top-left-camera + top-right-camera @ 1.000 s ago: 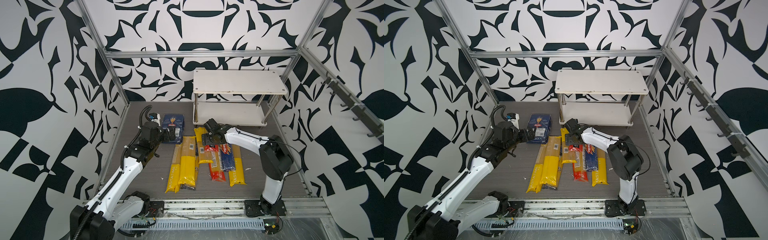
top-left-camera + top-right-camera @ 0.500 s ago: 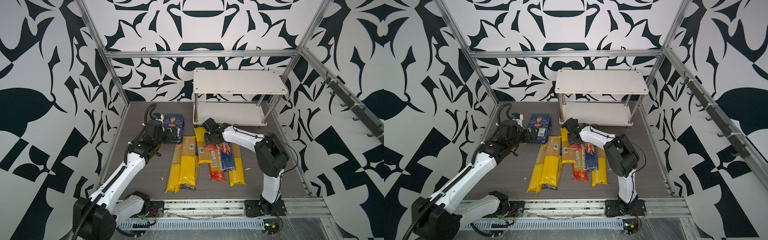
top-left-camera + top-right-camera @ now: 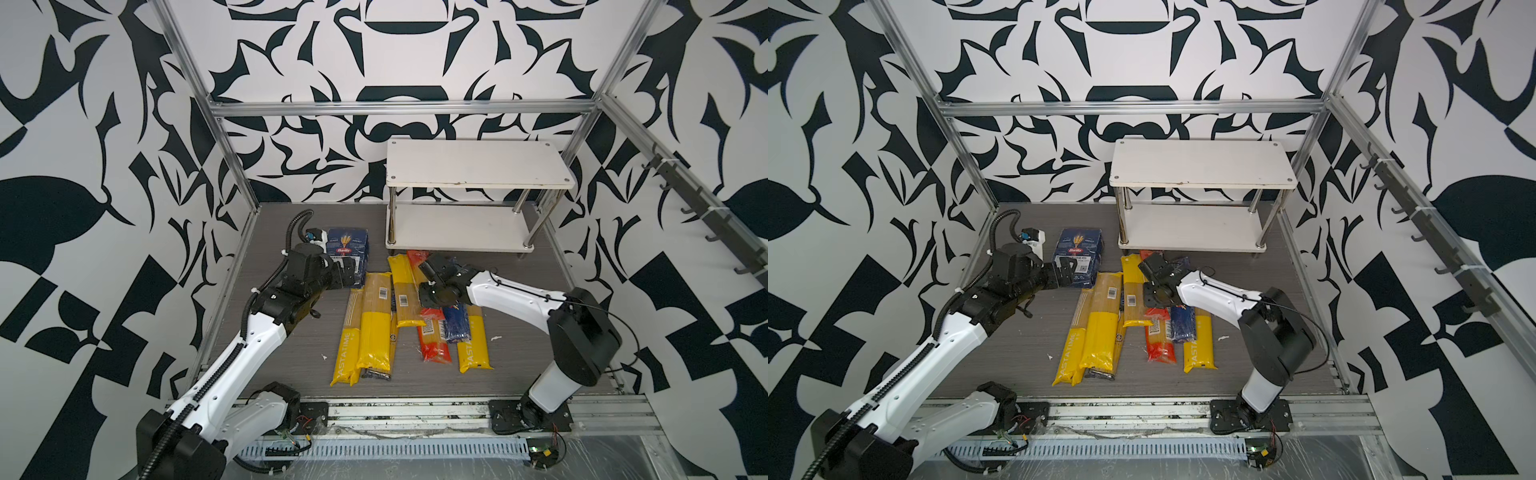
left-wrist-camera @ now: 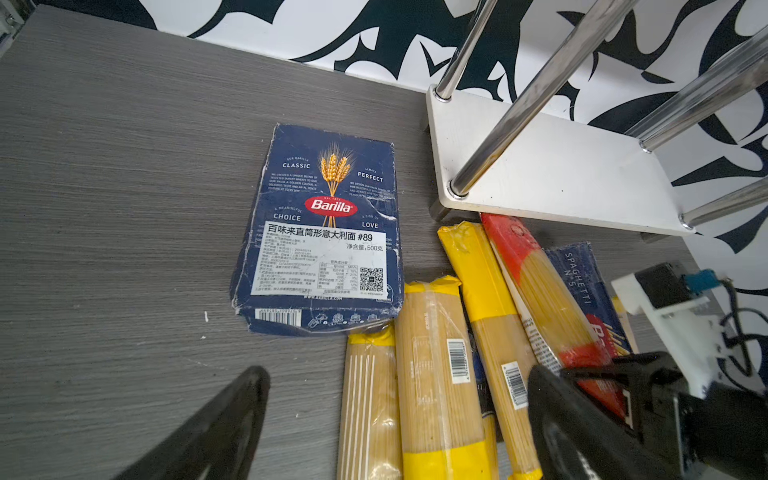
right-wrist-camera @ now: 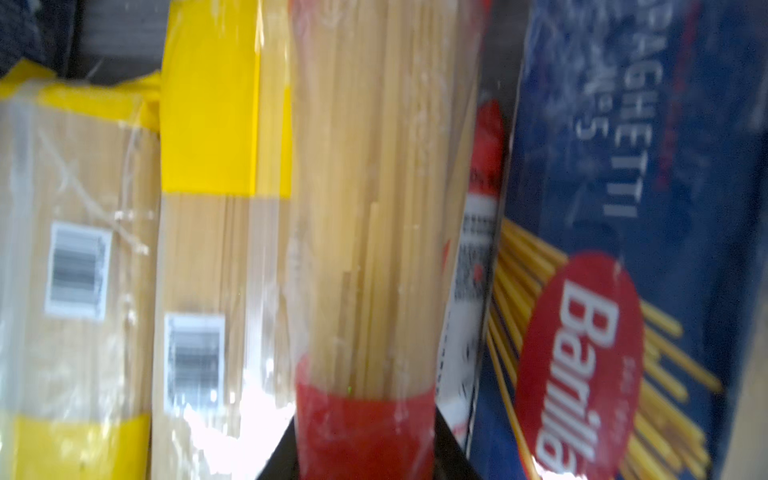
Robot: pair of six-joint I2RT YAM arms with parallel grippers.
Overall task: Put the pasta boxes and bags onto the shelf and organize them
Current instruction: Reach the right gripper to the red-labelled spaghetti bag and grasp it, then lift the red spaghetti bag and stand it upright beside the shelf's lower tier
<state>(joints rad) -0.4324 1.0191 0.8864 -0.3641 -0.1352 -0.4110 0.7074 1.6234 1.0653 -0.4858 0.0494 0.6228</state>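
The empty two-tier white shelf (image 3: 478,162) (image 3: 1200,162) stands at the back right. A wide navy Barilla box (image 3: 348,247) (image 4: 328,232) lies flat left of it. My left gripper (image 3: 353,272) (image 4: 397,374) hangs open just in front of that box, left of the far ends of the yellow bags (image 3: 376,324). My right gripper (image 3: 430,305) (image 5: 365,449) is shut on the red-ended spaghetti bag (image 3: 432,340) (image 5: 374,208), gripping it at its near end. The narrow navy spaghetti box (image 3: 455,328) (image 5: 623,208) lies right beside the red bag.
Several yellow-ended bags lie side by side mid-floor, one of them (image 3: 471,345) right of the narrow box. Small white scraps (image 3: 495,338) lie on the grey floor. Patterned walls and a metal frame (image 3: 232,174) enclose the cell. Bare floor shows at the left (image 3: 291,353).
My right gripper has closed from open onto the red-ended bag. The left arm has reached a little further toward the wide Barilla box, still open.
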